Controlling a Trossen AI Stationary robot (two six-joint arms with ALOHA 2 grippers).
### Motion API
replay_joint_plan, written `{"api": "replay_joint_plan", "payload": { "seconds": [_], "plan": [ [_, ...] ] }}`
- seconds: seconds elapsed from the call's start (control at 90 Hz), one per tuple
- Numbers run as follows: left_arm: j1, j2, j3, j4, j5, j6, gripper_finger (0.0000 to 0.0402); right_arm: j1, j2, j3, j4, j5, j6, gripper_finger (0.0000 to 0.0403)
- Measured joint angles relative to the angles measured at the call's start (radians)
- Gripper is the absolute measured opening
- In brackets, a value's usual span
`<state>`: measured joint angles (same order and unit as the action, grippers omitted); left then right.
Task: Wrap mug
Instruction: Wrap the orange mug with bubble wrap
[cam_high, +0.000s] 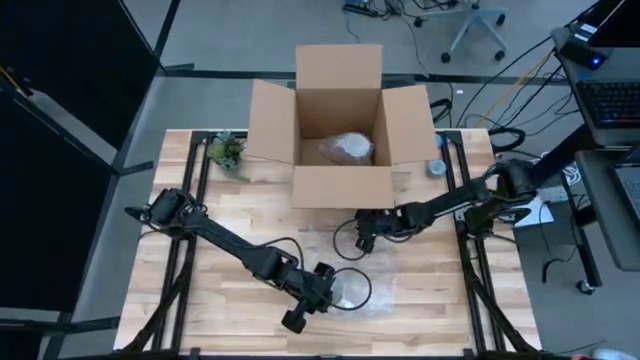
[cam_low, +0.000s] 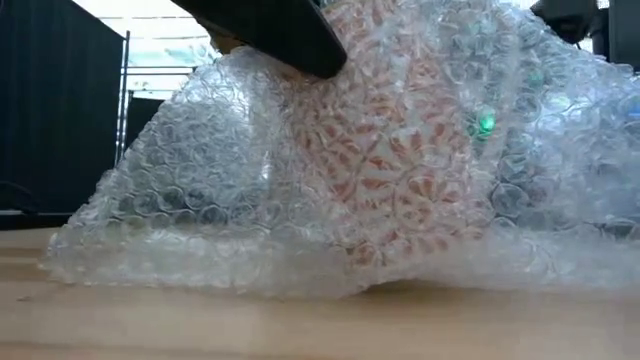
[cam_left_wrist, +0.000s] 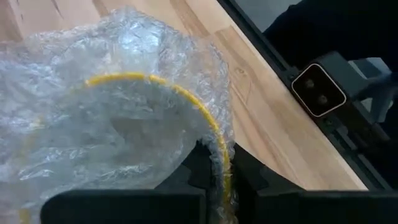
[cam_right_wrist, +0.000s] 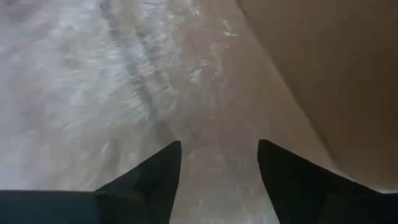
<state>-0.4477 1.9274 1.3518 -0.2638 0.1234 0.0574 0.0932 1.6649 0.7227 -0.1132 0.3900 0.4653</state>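
Observation:
The mug (cam_low: 390, 170), red-and-white patterned with a yellow rim (cam_left_wrist: 155, 81), sits on the table near its front middle. Clear bubble wrap (cam_low: 200, 200) covers it and spreads onto the wood (cam_high: 385, 295). My left gripper (cam_high: 322, 285) is shut on the mug's rim at the mug's left side. My right gripper (cam_high: 363, 238) hovers open farther back, in front of the cardboard box, with nothing between its fingers (cam_right_wrist: 155, 174). Blurred wrap and table lie beyond them. My left gripper pinches the mug's yellow rim (cam_left_wrist: 221, 163) together with the bubble wrap lying over it. One finger (cam_left_wrist: 198, 167) is on the inner side of the rim and the other finger (cam_left_wrist: 249, 175) on the outer side. It comes from the table's left. The wrap's lower edge (cam_low: 300, 270) rests on the table.
An open cardboard box (cam_high: 340, 185) stands at the back middle with a wrapped bundle (cam_high: 345, 148) inside. A small green plant (cam_high: 226, 152) sits at the back left and a tape roll (cam_high: 436, 167) at the back right. Bare wood (cam_high: 200, 290) lies to the near left.

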Motion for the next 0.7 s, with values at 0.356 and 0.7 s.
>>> {"api": "replay_joint_plan", "payload": {
  "seconds": [0.356, 0.7],
  "plan": [
    [-0.010, -0.001, 0.000, -0.007, -0.001, -0.001, 0.0007, -0.031, 0.084, 0.008, 0.034, -0.075, -0.012, 0.0132],
    [-0.018, -0.002, 0.001, -0.027, -0.003, -0.025, 0.0007, -0.021, -0.012, -0.008, -0.005, -0.046, -0.080, 0.0002]
  ]
}}
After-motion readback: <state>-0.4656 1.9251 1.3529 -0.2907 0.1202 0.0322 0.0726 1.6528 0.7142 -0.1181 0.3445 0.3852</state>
